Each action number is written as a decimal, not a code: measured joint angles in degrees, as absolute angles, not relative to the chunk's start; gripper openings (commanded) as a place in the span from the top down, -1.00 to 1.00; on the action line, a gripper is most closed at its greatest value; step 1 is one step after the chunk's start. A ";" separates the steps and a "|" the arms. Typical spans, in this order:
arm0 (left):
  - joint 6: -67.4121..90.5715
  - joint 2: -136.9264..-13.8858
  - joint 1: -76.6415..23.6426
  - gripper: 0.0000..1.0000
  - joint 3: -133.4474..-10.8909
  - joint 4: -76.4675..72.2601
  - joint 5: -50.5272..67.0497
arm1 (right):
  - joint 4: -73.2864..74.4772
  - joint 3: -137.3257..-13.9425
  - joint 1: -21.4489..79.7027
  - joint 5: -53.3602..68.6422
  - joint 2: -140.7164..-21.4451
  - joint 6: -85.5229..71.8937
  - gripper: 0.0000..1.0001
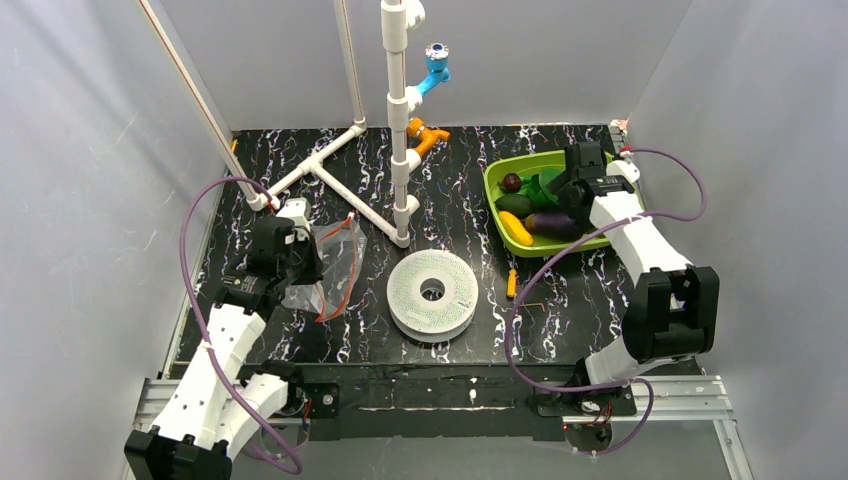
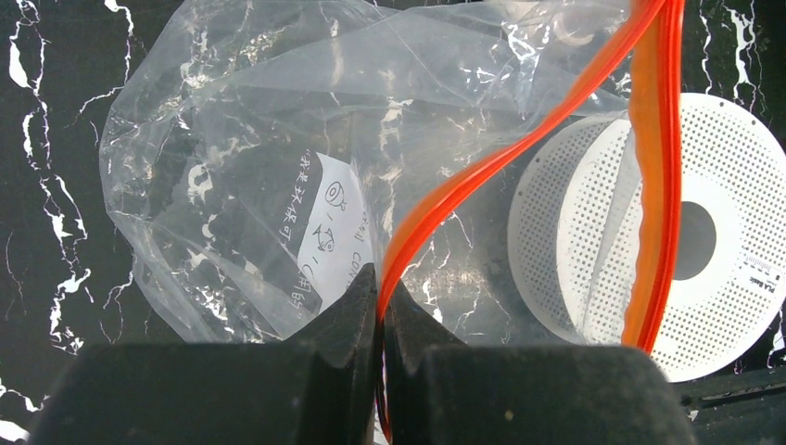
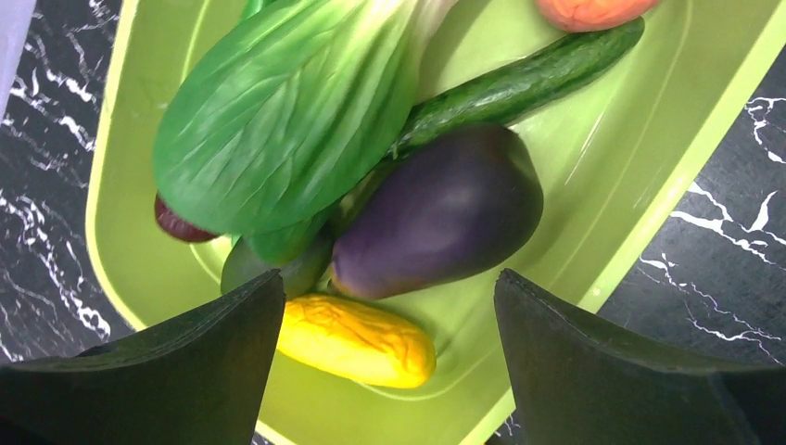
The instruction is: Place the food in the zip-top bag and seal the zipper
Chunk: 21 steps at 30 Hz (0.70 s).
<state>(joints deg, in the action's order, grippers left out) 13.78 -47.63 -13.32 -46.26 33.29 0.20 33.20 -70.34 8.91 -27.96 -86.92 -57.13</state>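
while left tool (image 2: pixel 381 298) pinches zipper (image 2: pixel 519 148), right tool (image 3: pixel 385 283) gapes

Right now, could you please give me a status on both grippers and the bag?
Left gripper shut on the zipper. Right gripper open over the eggplant in the green tray. Bag empty. White spool lies between bag and tray.

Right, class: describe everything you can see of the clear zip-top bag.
The zip-top bag is clear, floppy plastic with a white printed label. Its orange-red zipper edges the mouth, its two strips gaping apart. It sits left of the white perforated disc on the black marbled table. The left gripper is shut on one zipper strip.
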 measured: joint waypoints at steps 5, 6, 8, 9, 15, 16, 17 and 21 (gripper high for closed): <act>13.78 -48.18 -13.37 1.00 -46.26 33.41 0.18 | 32.41 -69.78 4.60 -24.38 -89.79 -58.18 -0.93; 13.78 -48.23 -13.37 1.00 -46.26 33.45 0.15 | 32.13 -69.30 3.85 -23.49 -90.22 -58.16 -0.93; 13.78 -48.29 -13.37 1.00 -46.26 33.47 0.04 | 31.70 -68.37 2.70 -21.99 -90.68 -58.13 -0.95; 13.78 -48.29 -13.37 1.00 -46.26 33.47 -0.03 | 31.52 -67.96 2.36 -21.41 -90.77 -58.14 -0.95; 13.78 -48.53 -13.37 1.00 -46.26 33.47 -0.19 | 30.35 -66.15 1.93 -18.48 -91.18 -58.30 -0.96; 13.78 -48.67 -13.37 1.00 -46.26 33.47 -0.19 | 30.11 -66.15 1.91 -18.07 -91.45 -58.33 -0.95; 13.78 -48.81 -13.37 1.00 -46.26 33.48 -0.19 | 29.84 -66.15 1.84 -17.70 -91.82 -58.34 -0.94; 13.78 -48.99 -13.37 1.00 -46.26 33.47 -0.23 | 28.65 -66.08 1.23 -16.33 -93.29 -58.82 -0.85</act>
